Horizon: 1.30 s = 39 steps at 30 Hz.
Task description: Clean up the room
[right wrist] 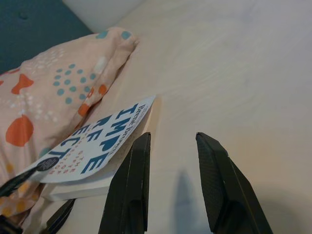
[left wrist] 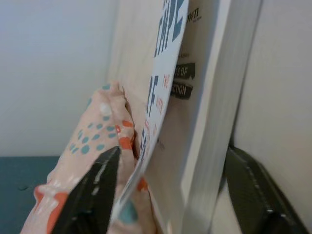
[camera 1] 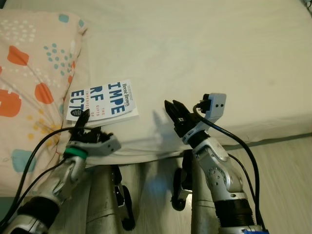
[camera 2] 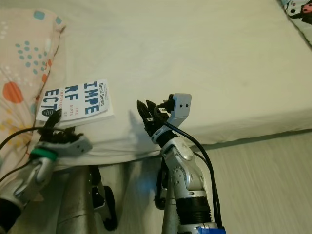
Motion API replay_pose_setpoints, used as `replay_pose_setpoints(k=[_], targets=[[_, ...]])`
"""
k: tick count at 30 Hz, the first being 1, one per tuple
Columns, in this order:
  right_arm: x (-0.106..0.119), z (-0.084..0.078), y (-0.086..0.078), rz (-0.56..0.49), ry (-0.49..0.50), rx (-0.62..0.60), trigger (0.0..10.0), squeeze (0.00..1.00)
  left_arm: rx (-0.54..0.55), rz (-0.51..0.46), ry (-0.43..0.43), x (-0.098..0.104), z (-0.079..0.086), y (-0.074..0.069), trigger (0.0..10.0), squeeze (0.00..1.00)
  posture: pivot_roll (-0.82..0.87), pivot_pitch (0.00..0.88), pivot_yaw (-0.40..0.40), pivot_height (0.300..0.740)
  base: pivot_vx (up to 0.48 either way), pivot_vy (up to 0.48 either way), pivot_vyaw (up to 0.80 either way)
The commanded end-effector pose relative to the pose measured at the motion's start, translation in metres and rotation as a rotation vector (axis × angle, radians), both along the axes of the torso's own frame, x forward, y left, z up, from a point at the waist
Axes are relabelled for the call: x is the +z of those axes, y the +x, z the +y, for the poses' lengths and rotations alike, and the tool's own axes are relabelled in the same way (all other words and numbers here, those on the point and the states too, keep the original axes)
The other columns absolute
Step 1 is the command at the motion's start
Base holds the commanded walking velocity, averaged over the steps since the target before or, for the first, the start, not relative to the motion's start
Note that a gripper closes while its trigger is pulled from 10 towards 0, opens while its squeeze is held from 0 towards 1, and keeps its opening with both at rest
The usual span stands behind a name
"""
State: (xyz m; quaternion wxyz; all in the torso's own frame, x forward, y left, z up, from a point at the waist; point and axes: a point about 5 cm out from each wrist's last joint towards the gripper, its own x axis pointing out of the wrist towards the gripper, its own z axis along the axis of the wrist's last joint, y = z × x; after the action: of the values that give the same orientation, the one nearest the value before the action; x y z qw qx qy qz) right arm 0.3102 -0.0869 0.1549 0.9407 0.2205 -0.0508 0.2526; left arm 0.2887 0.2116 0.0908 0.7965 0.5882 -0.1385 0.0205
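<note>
- Left pincer (camera 1: 84, 127): nearest the camera, at the near edge of the bed; fingers (left wrist: 92, 195) apart, one either side of the book's near corner, not yet closed on it.
- Right pincer (camera 1: 174, 113): raised over the bed edge, well apart from the book; fingers spread with a gap between them, holding nothing.
- Book (camera 1: 103, 100): white paperback, blue lettering, lying flat on the bed (camera 1: 204, 53) near its front edge, just beside the pillow; front cover curling away from the page block at the near end.
- Pillow (camera 1: 34, 73): peach, orange and teal spots, at the robot's left.
- Step in hand, as judged: grasping the book. Advise closing across the whole thickness, cover and pages together, deep enough that the loose cover is not pinched alone; keep the pillow fabric clear.
</note>
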Motion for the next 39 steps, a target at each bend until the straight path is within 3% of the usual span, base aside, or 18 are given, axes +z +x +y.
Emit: replay_pose_setpoints(k=[1, 2, 5, 10, 14, 15, 17, 20, 21, 23, 24, 27, 28, 29, 30, 31, 35, 39], targets=[[-0.008, 0.002, -0.002, 0.024, -0.003, 0.006, 10.0, 0.0, -0.013, 0.041, 0.009, -0.012, 0.005, -0.015, 10.0, 0.53, -0.04, 0.283, 0.111, 0.585, 0.0, 0.0, 0.0], [-0.008, 0.002, -0.001, 0.024, -0.002, 0.006, 10.0, 0.0, -0.033, 0.036, 0.013, -0.014, 0.008, -0.023, 10.0, 0.0, -0.03, 0.28, 0.114, 0.585, 0.0, 0.0, 0.0], [-0.008, 0.003, -0.001, 0.023, -0.001, 0.006, 10.0, 0.0, -0.046, 0.038, 0.011, -0.018, 0.019, -0.037, 10.0, 0.0, -0.04, 0.276, 0.115, 0.585, 0.0, 0.0, 0.0], [-0.009, 0.003, -0.001, 0.024, -0.002, 0.008, 10.0, 0.0, -0.083, 0.026, -0.056, -0.01, 0.025, -0.043, 10.0, 0.0, -0.03, 0.269, 0.114, 0.585, 0.0, 0.0, 0.0], [-0.013, 0.001, 0.0, 0.029, -0.014, 0.014, 10.0, 0.0, -0.147, -0.118, -0.228, 0.041, 0.011, -0.02, 10.0, 0.0, -0.05, 0.248, 0.108, 0.585, 0.0, 0.0, 0.0], [-0.013, 0.001, 0.0, 0.029, -0.014, 0.014, 10.0, 0.0, -0.147, -0.118, -0.228, 0.041, 0.011, -0.02, 10.0, 0.0, -0.05, 0.248, 0.108, 0.585, 0.0, 0.0, 0.0], [-0.014, 0.0, 0.0, 0.03, -0.02, 0.012, 10.0, 0.0, -0.169, -0.202, -0.289, 0.069, -0.001, -0.009, 10.0, 0.0, -0.05, 0.24, 0.104, 0.585, 0.0, 0.0, 0.0], [-0.014, -0.007, 0.001, 0.03, -0.033, -0.009, 10.0, 0.0, -0.225, -0.388, -0.454, 0.136, -0.029, 0.01, 10.0, 0.0, -0.07, 0.223, 0.084, 0.585, 0.0, 0.0, 0.0], [-0.014, -0.007, 0.001, 0.03, -0.033, -0.009, 10.0, 0.0, -0.225, -0.388, -0.454, 0.136, -0.029, 0.01, 10.0, 0.0, -0.07, 0.223, 0.084, 0.585, 0.0, 0.0, 0.0], [-0.014, -0.012, 0.002, 0.026, -0.05, -0.034, 10.0, 0.0, -0.268, -0.464, -0.588, 0.171, -0.045, 0.015, 10.0, 0.0, -0.07, 0.22, 0.079, 0.585, 0.0, 0.0, 0.0], [-0.014, -0.012, 0.002, 0.026, -0.05, -0.034, 10.0, 0.0, -0.268, -0.464, -0.588, 0.171, -0.045, 0.015, 10.0, 0.0, -0.07, 0.22, 0.079, 0.585, 0.0, 0.0, 0.0], [-0.009, -0.021, 0.002, -0.003, -0.068, -0.081, 10.0, 0.0, -0.384, -0.26, -0.911, 0.177, -0.076, 0.028, 10.0, 0.0, -0.09, 0.185, 0.053, 0.585, 0.0, 0.0, 0.0], [-0.009, -0.021, 0.002, -0.003, -0.068, -0.081, 10.0, 0.0, -0.384, -0.26, -0.911, 0.177, -0.076, 0.028, 10.0, 0.0, -0.09, 0.185, 0.053, 0.585, 0.0, 0.0, 0.0], [-0.006, -0.023, 0.002, -0.018, -0.075, -0.096, 10.0, 0.0, -0.415, -0.163, -1.032, 0.172, -0.085, 0.031, 10.0, 0.0, -0.09, 0.18, 0.049, 0.585, 0.0, 0.0, 0.0], [-0.006, -0.023, 0.002, -0.018, -0.075, -0.096, 10.0, 0.0, -0.415, -0.163, -1.032, 0.172, -0.085, 0.031, 10.0, 0.0, -0.09, 0.18, 0.049, 0.585, 0.0, 0.0, 0.0], [-0.002, -0.026, 0.002, -0.046, -0.097, -0.113, 10.0, 0.0, -0.422, -0.07, -1.19, 0.165, -0.091, 0.033, 10.0, 0.0, -0.1, 0.171, 0.046, 0.585, 0.0, 0.0, 0.0], [0.006, -0.036, 0.003, -0.11, -0.195, -0.174, 10.0, 0.0, -0.431, 0.008, -1.317, 0.161, -0.094, 0.035, 10.0, 0.0, -0.11, 0.138, 0.03, 0.59, 0.0, 0.0, 0.0], [0.013, -0.044, 0.003, -0.16, -0.245, -0.23, 10.0, 0.0, -0.425, 0.037, -1.322, 0.164, -0.088, 0.038, 10.0, 0.0, -0.11, 0.126, 0.028, 0.6, 0.0, 0.0, 0.0]])
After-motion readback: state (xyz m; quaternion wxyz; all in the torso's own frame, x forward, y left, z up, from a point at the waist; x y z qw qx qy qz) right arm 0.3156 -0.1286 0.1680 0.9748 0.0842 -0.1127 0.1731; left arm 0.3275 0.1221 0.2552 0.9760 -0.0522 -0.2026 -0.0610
